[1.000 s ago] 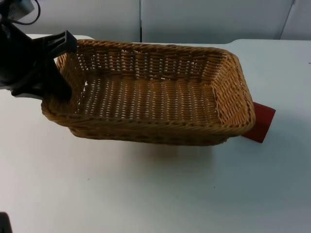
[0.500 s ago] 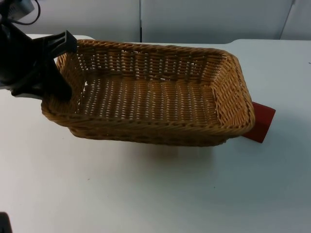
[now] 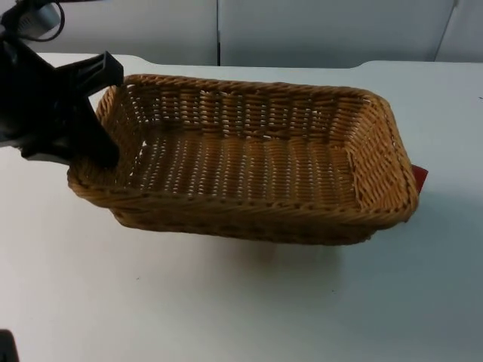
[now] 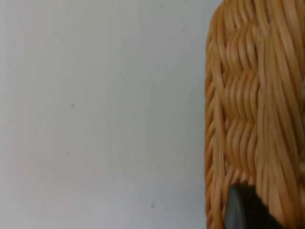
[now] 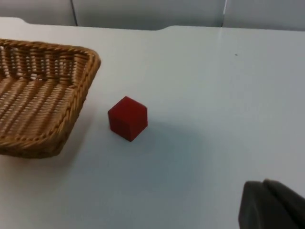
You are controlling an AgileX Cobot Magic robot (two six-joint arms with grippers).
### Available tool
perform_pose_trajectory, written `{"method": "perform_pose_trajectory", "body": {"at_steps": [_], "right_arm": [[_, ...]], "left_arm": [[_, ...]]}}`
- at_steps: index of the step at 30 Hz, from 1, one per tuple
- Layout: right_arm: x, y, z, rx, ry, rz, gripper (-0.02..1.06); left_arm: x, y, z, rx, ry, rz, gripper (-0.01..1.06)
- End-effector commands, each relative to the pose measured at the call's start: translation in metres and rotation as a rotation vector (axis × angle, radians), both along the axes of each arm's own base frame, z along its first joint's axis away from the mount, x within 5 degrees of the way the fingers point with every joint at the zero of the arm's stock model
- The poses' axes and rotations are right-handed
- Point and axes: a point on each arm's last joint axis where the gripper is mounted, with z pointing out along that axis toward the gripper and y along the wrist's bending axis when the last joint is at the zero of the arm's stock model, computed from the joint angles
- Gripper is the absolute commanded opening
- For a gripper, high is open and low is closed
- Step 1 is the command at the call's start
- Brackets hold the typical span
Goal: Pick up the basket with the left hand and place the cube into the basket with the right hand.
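Observation:
A woven wicker basket [image 3: 249, 162] hangs tilted above the table, and its shadow lies on the white surface below. My left gripper [image 3: 104, 113] is shut on the basket's left rim, one finger outside the wall and one inside. The wicker wall [image 4: 252, 109] runs close beside that gripper's fingertip [image 4: 245, 210]. A red cube [image 5: 127, 118] rests on the table just past the basket's right end [image 5: 38, 95]. From above, only a sliver of the cube [image 3: 419, 178] peeks out behind the rim. My right gripper [image 5: 271, 207] moves above the table, well back from the cube.
The white table [image 3: 226, 302] stretches in front of the basket. A grey partition wall [image 3: 302, 30] closes off the far edge. Open surface surrounds the cube [image 5: 214, 95] on the side away from the basket.
The basket has shifted to the right with the left gripper, and its right end now covers nearly all of the cube in the top view.

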Motion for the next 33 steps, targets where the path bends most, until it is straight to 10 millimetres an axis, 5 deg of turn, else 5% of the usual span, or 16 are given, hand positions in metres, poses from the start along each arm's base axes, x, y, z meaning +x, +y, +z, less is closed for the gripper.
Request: {"method": "perform_pose_trajectory", "body": {"at_steps": [1, 5, 8, 10, 15, 16, 20, 23, 26, 33], "right_arm": [[0.009, -0.002, 0.017, -0.033, -0.015, -0.033, 0.00], [0.053, -0.006, 0.077, -0.195, 0.087, -0.135, 0.00], [0.068, -0.005, 0.098, -0.218, 0.112, -0.149, 0.00], [0.103, 0.004, 0.122, -0.243, 0.163, -0.120, 0.00], [0.153, 0.027, 0.140, -0.191, 0.225, 0.000, 0.00], [0.153, 0.027, 0.140, -0.191, 0.225, 0.000, 0.00], [0.210, 0.055, 0.114, -0.122, 0.400, 0.138, 0.00], [0.235, 0.061, 0.092, -0.133, 0.507, 0.149, 0.00], [0.267, 0.059, 0.061, -0.086, 0.632, 0.175, 0.00], [0.304, 0.037, 0.022, 0.042, 0.738, 0.271, 0.00]], "left_arm": [[-0.003, -0.003, 0.007, -0.052, 0.016, 0.014, 0.00], [-0.003, -0.003, 0.007, -0.053, 0.019, 0.011, 0.00], [-0.002, -0.003, 0.007, -0.051, 0.015, 0.015, 0.00], [-0.002, -0.003, 0.007, -0.048, 0.009, 0.015, 0.00], [-0.002, -0.003, 0.007, -0.044, 0.001, 0.008, 0.00], [-0.002, -0.003, 0.007, -0.044, 0.001, 0.008, 0.00], [-0.001, -0.003, 0.007, -0.035, -0.015, -0.009, 0.00], [-0.001, -0.001, 0.007, -0.034, -0.017, -0.007, 0.00], [0.002, 0.009, 0.007, -0.035, -0.015, 0.024, 0.00], [0.005, 0.033, 0.007, -0.048, -0.005, 0.070, 0.00]]}}
